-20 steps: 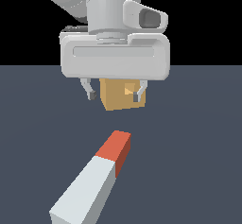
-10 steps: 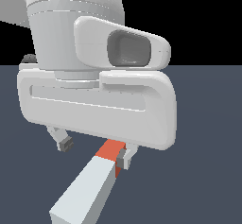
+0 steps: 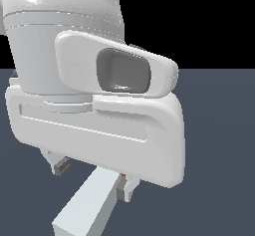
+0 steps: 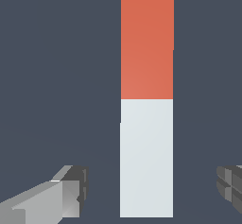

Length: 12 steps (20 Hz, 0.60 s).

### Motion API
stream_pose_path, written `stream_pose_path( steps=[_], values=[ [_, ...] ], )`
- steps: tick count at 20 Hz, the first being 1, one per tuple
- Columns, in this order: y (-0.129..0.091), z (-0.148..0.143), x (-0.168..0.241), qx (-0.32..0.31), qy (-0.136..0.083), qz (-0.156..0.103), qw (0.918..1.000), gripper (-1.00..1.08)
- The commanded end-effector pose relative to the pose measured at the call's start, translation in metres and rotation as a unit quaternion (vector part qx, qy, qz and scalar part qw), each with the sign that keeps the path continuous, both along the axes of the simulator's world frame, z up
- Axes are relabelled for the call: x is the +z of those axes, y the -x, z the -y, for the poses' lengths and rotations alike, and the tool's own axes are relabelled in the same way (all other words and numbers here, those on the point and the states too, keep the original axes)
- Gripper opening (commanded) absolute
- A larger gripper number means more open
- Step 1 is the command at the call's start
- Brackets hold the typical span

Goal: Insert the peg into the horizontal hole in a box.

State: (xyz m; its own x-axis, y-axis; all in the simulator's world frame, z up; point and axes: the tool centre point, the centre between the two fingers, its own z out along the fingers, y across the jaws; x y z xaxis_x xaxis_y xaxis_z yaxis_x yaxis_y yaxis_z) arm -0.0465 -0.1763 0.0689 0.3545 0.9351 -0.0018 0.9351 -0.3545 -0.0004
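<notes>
Pale grey-white square bar with an orange-red end, the peg (image 4: 146,124), lay flat on the dark slate tabletop (image 4: 56,76); table edges weren't in shot, so no placing it by them. Franka's gripper (image 4: 151,190) hovered over the peg w/ fingers (image 4: 66,194) spread wide, one each side, apart from it, holding nothing. Tan box and hole were hidden behind the arm. Peg looked rigid, smooth-faced, prob. light; best gripped across the grey section, flat sides square to the pads.

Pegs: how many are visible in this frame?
1. The peg lies on the floor between the open gripper fingers; the arm hides its far end in the exterior view.
</notes>
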Motion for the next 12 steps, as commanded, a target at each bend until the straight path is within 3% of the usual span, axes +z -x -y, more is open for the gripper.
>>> stream_pose_path(
  steps=[1,12],
  values=[
    [0.000,0.000,-0.006,0.000,0.000,0.000,1.0000,1.00],
    [0.001,0.000,-0.047,-0.001,-0.001,0.000,1.0000,1.00]
  ],
)
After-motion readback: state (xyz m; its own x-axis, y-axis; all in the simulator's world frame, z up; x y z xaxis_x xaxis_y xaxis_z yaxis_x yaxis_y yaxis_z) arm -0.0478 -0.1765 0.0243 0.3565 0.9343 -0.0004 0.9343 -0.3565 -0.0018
